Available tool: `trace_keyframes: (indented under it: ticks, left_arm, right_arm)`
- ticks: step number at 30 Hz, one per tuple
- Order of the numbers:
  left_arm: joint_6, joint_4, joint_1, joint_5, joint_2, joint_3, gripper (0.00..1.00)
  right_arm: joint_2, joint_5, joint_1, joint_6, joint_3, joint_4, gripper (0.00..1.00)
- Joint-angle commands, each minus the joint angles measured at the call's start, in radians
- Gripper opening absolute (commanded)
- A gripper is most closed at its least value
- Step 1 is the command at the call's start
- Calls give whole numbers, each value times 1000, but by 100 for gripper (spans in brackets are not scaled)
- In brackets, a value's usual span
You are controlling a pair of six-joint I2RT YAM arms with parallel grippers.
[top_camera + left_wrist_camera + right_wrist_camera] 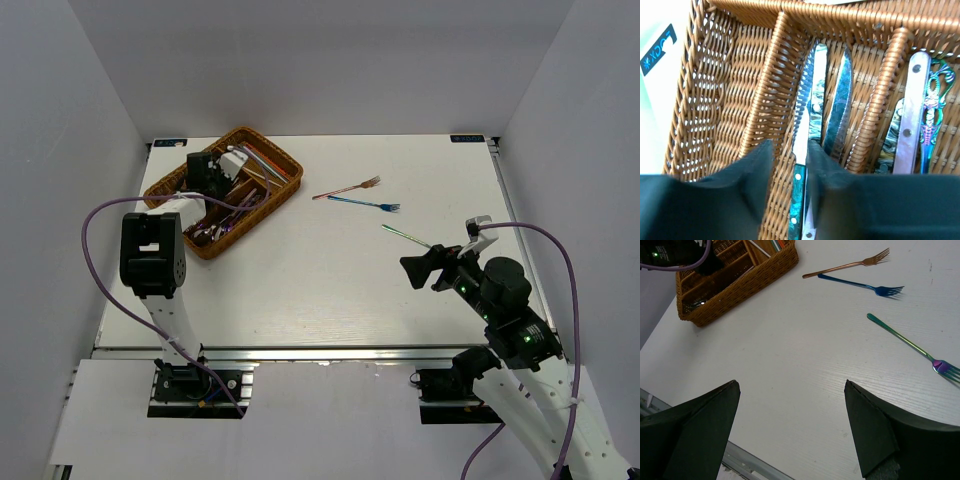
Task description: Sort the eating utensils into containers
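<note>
Status: wicker tray [262, 215] sits at the far left of the table [320, 290], and we have the left gripper [790, 146] down inside it, over one of its long compartments. Jaws are part-spread, wider than what's between them. A teal-handled knife [801, 125] with a serrated blade lies lengthwise in the gap, close against one pad. The other pad sits over the woven divider [771, 95], clear of the knife. So nothing is pinched as far as we can see. A second knife [840, 105] with a dark blade lies beside the first in the same compartment, touching or nearly so. The neighbouring compartment holds a pearly handle [912, 115] and an ornate iridescent handle [934, 107]. Right gripper [791, 390] hangs over bare table at the near right, jaws spread wide, empty. Three forks are out on the table. Rose-gold fork [850, 266] and blue fork [860, 286] lie toward the far centre, handle ends close together, tines pointing right and fanning apart. We can't tell whether the handles touch. Green-purple fork [905, 342] lies apart from them, nearer and to the right, just beyond the right gripper, tines toward that gripper.
</note>
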Motion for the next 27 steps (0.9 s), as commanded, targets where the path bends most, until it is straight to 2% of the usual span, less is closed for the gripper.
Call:
trace_keyframes:
  ticks: [1, 2, 5, 6, 7, 8, 9, 11, 12, 14, 16, 17, 18, 20, 21, 24, 25, 27]
  left_arm:
    - [-43, 61, -4, -24, -66, -38, 47]
    - [-56, 67, -4, -28, -75, -37, 54]
    - [-143, 66, -7, -34, -128, 5, 60]
    - [-219, 46, -13, -34, -139, 29, 98]
    - [-265, 18, -14, -36, -145, 63, 98]
    - [-310, -18, -18, -54, -149, 159, 98]
    - [-430, -124, -22, -76, -147, 211, 98]
    - [-584, -219, -22, -108, -159, 349, 98]
    - [-720, -317, -22, -107, -170, 383, 98]
    - [-818, -379, -24, -108, -219, 390, 98]
    - [-947, -393, -24, -151, -360, 260, 98]
    - [-979, -383, -24, -157, -416, 196, 98]
    - [-1064, -367, -24, -186, -529, 61, 98]
    - [-1142, -373, -22, -199, -633, -53, 98]
    - [-1178, -393, -22, -156, -679, -98, 98]
    - [-1134, -447, -22, -102, -831, -221, 98]
    - [-1133, -438, -22, -99, -915, -307, 98]
    - [-1153, -384, -22, -107, -1004, -407, 98]
  right_arm:
    - [-10, 9, -2, -6, -1, 45, 89]
    - [-7, 11, -3, -6, -3, 51, 89]
    - [19, 14, -2, -6, -9, 83, 89]
    - [51, 14, -2, 1, -9, 91, 89]
    - [69, 17, -2, 3, 0, 95, 89]
    - [91, 53, -2, 1, 2, 112, 89]
    - [140, 74, -2, 17, 2, 124, 89]
    - [207, 179, -3, 50, 16, 146, 89]
    - [288, 289, -3, 120, 29, 134, 89]
    - [379, 407, -2, 208, 86, 94, 89]
    - [500, 573, -3, 388, 120, 28, 89]
    - [542, 606, -3, 432, 138, 8, 89]
    - [615, 647, -3, 460, 181, -9, 89]
    - [715, 696, -6, 548, 236, -78, 88]
    - [747, 721, -9, 601, 296, -116, 88]
    - [850, 710, -37, 719, 377, -158, 85]
    - [875, 706, -40, 759, 391, -167, 84]
    - [964, 712, -54, 886, 419, -193, 75]
